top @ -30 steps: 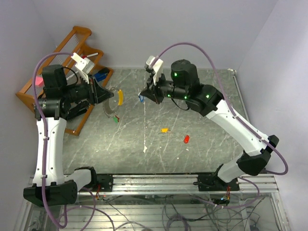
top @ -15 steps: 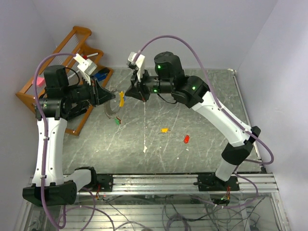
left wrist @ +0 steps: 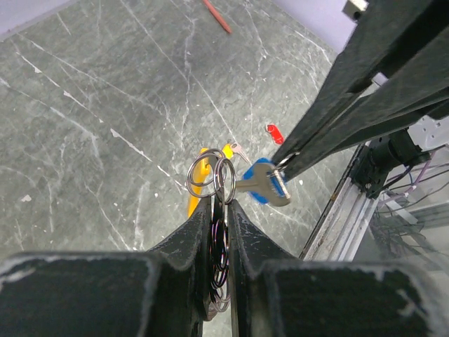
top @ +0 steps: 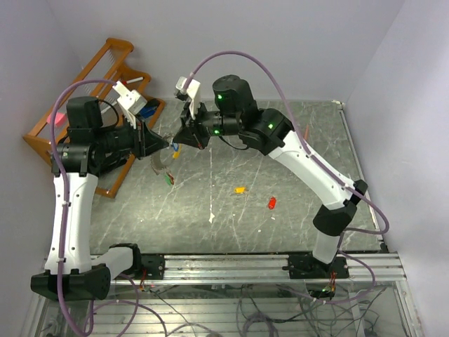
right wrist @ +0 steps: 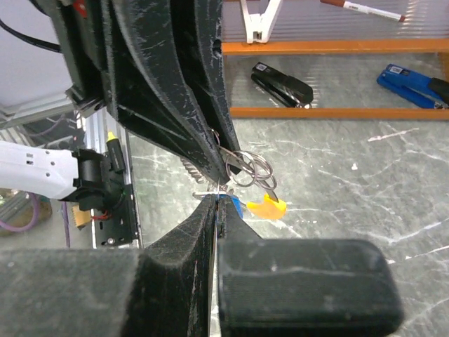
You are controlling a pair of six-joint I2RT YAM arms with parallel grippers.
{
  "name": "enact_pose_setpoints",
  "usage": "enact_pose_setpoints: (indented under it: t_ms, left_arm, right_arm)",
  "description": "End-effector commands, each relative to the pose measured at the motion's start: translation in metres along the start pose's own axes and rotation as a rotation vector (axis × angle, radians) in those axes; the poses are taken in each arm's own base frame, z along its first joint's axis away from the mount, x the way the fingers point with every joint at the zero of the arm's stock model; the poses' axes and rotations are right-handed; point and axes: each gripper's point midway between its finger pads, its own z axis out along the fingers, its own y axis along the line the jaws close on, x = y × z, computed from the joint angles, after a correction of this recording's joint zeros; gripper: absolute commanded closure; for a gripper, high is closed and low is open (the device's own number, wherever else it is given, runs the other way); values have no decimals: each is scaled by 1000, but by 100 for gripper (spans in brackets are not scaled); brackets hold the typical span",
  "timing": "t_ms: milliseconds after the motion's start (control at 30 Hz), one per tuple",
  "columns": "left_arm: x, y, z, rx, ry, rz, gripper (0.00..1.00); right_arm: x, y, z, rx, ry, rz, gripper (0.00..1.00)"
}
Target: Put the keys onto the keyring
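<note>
My left gripper (left wrist: 219, 203) is shut on the keyring (left wrist: 216, 180), whose silvery loops stick out past its tips above the table. The ring's yellow banana-shaped piece (left wrist: 202, 181) hangs beside them. My right gripper (right wrist: 219, 200) is shut on a blue key (right wrist: 236, 206), and the key's blade meets the loops (right wrist: 250, 167). In the top view the two grippers, left (top: 165, 144) and right (top: 181, 140), meet tip to tip at the back left. Two more keys lie loose on the table: orange (top: 240, 189) and red (top: 271, 203).
A wooden rack (top: 112, 63) stands at the back left, holding a black stapler (right wrist: 283, 83) and a blue one (right wrist: 414, 83). An orange-red pencil (left wrist: 216, 15) lies on the marble table. A metal rail (top: 224, 265) runs along the near edge.
My right arm has swung left across the table, carrying the blue key up to the keyring. The left gripper has held almost still with the ring.
</note>
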Motion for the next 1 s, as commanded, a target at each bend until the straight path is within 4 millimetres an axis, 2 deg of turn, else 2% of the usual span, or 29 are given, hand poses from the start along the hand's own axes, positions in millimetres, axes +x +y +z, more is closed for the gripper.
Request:
enact_pose_setpoints:
  t_ms: [0, 167, 533, 600, 967]
  left_arm:
    - [-11, -13, -9, 5, -20, 90, 93]
    - [-10, -17, -9, 21, -20, 98, 93]
    - [-3, -12, -11, -19, 3, 112, 93]
    - [-2, -16, -8, -2, 12, 124, 93]
    - [-2, -5, -11, -64, 44, 145, 93]
  right_arm:
    - [-3, 6, 4, -21, 5, 23, 100]
    - [-5, 5, 8, -21, 0, 36, 100]
    - [-7, 7, 14, -28, 3, 57, 100]
    - [-6, 9, 15, -32, 8, 60, 100]
    - [2, 13, 5, 1, 47, 83, 100]
